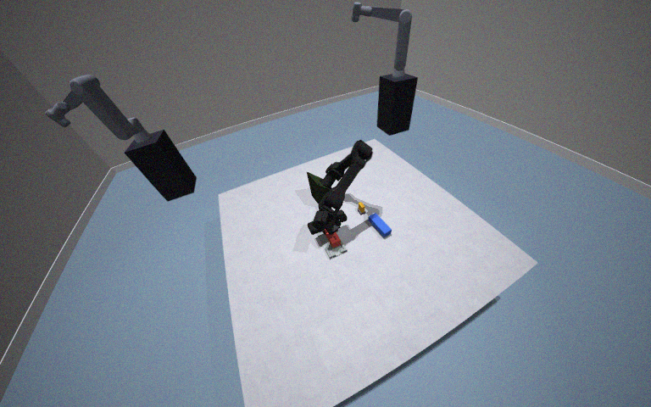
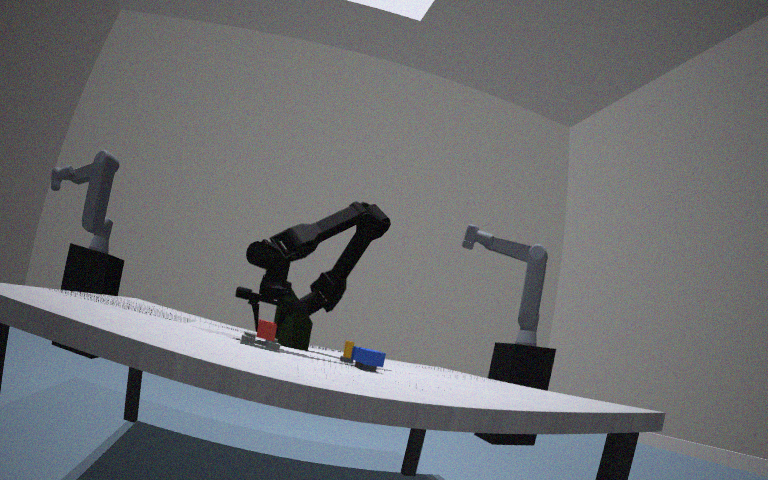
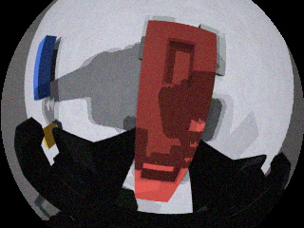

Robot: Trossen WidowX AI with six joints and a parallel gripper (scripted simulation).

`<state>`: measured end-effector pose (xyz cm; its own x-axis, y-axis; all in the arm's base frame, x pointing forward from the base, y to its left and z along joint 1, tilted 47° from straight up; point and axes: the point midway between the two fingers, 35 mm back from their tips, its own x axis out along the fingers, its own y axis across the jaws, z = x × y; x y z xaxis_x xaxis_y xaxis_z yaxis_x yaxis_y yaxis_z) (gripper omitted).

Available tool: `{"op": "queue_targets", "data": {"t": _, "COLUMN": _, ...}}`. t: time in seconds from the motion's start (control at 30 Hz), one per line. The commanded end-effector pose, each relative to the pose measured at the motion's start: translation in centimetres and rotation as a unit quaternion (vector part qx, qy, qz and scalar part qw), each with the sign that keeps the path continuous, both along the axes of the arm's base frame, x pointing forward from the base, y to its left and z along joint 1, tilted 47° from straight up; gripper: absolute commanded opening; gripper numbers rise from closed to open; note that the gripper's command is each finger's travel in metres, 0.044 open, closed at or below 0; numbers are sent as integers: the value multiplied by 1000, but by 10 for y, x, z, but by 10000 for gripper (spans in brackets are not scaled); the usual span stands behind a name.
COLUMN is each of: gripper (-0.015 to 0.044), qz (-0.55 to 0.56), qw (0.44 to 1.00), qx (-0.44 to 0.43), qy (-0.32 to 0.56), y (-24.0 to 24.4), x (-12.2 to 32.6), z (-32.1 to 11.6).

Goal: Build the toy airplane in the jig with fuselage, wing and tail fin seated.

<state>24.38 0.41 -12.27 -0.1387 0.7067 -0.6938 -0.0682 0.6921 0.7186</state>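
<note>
My gripper (image 3: 164, 134) is shut on the red fuselage (image 1: 333, 238) (image 2: 266, 330) (image 3: 154, 104), across its tail half. The fuselage is level, its two sockets facing up, low over the pale jig cradle (image 1: 335, 253) (image 2: 247, 339) (image 3: 221, 47). The cradle's edges show around it in the wrist view; whether it touches the cradle floor is hidden. The blue wing (image 1: 380, 224) (image 2: 369, 356) (image 3: 45, 68) lies raised on a dark support, apart from the cradle. The small yellow tail fin (image 1: 361, 208) (image 2: 348, 349) (image 3: 48, 137) stands upright near the wing, on a dark base.
The white table (image 1: 384, 307) (image 2: 538, 404) carries everything. A dark green panel (image 1: 314, 187) (image 2: 294, 331) stands by my arm's base. Two grey arms on black pedestals (image 1: 160, 165) (image 1: 396, 104) (image 2: 93, 270) (image 2: 521, 362) stand beyond the table.
</note>
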Motion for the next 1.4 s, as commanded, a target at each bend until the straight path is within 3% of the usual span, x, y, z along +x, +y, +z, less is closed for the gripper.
{"op": "queue_targets", "data": {"t": 0.0, "gripper": 182, "qz": 0, "qw": 1000, "qx": 0, "qy": 0, "y": 0, "x": 0, "z": 0}}
{"op": "queue_targets", "data": {"t": 0.1, "gripper": 162, "qz": 0, "qw": 1000, "qx": 0, "qy": 0, "y": 0, "x": 0, "z": 0}}
{"op": "queue_targets", "data": {"t": 0.27, "gripper": 31, "qz": 0, "qw": 1000, "qx": 0, "qy": 0, "y": 0, "x": 0, "z": 0}}
{"op": "queue_targets", "data": {"t": 0.8, "gripper": 440, "qz": 0, "qw": 1000, "qx": 0, "qy": 0, "y": 0, "x": 0, "z": 0}}
{"op": "queue_targets", "data": {"t": 1.03, "gripper": 440, "qz": 0, "qw": 1000, "qx": 0, "qy": 0, "y": -2, "x": 1, "z": 2}}
{"op": "queue_targets", "data": {"t": 1.23, "gripper": 440, "qz": -3, "qw": 1000, "qx": -1, "qy": 2, "y": -68, "x": 15, "z": 63}}
{"op": "queue_targets", "data": {"t": 1.37, "gripper": 440, "qz": -3, "qw": 1000, "qx": 0, "qy": 2, "y": -77, "x": 17, "z": 72}}
